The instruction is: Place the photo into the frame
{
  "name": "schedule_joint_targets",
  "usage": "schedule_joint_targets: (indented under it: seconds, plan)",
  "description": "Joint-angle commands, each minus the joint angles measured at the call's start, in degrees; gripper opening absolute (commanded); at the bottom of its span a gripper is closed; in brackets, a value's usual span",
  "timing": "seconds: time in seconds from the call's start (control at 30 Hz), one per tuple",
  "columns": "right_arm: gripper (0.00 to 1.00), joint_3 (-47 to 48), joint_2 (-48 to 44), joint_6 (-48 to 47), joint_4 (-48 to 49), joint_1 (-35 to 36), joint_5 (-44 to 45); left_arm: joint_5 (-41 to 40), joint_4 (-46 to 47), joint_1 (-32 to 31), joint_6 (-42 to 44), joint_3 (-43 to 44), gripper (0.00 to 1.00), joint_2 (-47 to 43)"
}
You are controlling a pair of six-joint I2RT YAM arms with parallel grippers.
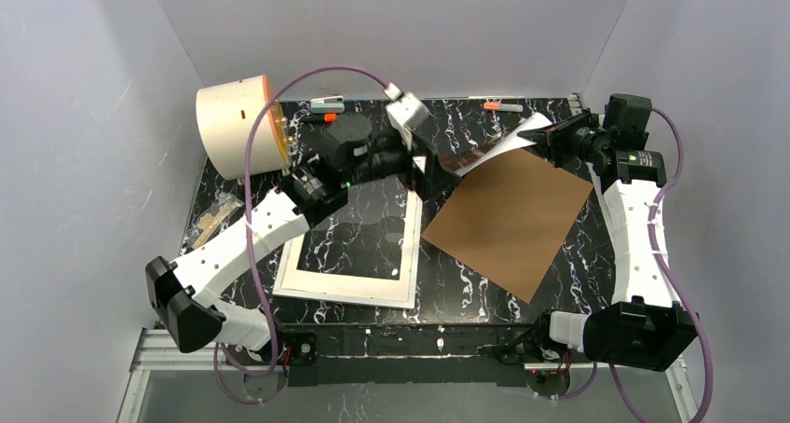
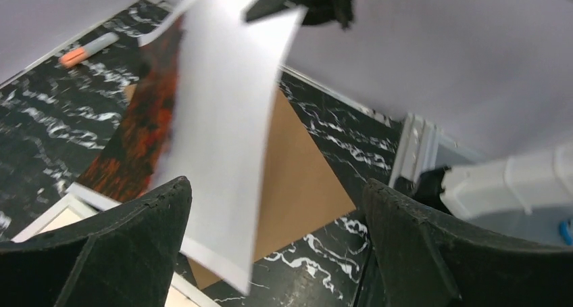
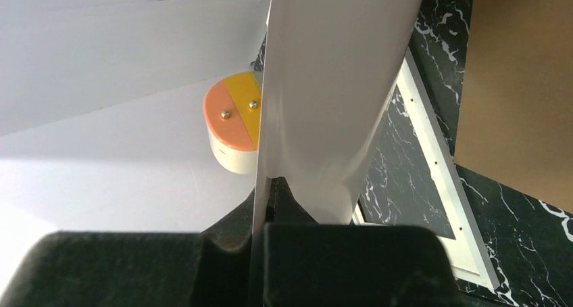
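While the right tool (image 3: 270,189) is pinching one edge of the photo (image 1: 494,148), left tool (image 2: 276,185) gaping open, the limp sheet is risking slipping or creasing.

The photo (image 2: 223,117) is thin paper, its back matt white. Right of the frame (image 1: 345,293), whose edge is smooth white, lies a matt brown cardboard board (image 1: 512,218). The left gripper (image 2: 276,185) has fingers (image 2: 128,253) of grainy black plastic.

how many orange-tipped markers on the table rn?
2. The left marker lies at the far edge, just right of the round tub. The right marker also lies at the far edge, right of centre. More may be hidden.
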Motion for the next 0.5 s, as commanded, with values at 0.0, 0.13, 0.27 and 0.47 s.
schedule_joint_targets:
  seconds: [0.0,0.13,0.27,0.47]
  plan:
    - [0.01,3.82,-0.21,-0.24,0.14,0.58,-3.03,2.24,2.19,-5.51,12.64,-4.16,0.95,-1.76]
    - [0.01,4.63,-0.45,2.76,0.88,0.59,-4.22,-4.24,5.34,-9.17,18.12,-9.66,0.92,-4.12]
    - [0.01,6.47,-0.01,4.41,0.00,0.59,-6.53,-12.51,11.64,-9.69,21.83,-15.70,0.93,-6.85]
    - [0.01,6.79,-0.47,5.96,-1.33,0.59,-8.79,-15.63,16.43,-9.68,24.01,-18.95,0.87,-8.92]
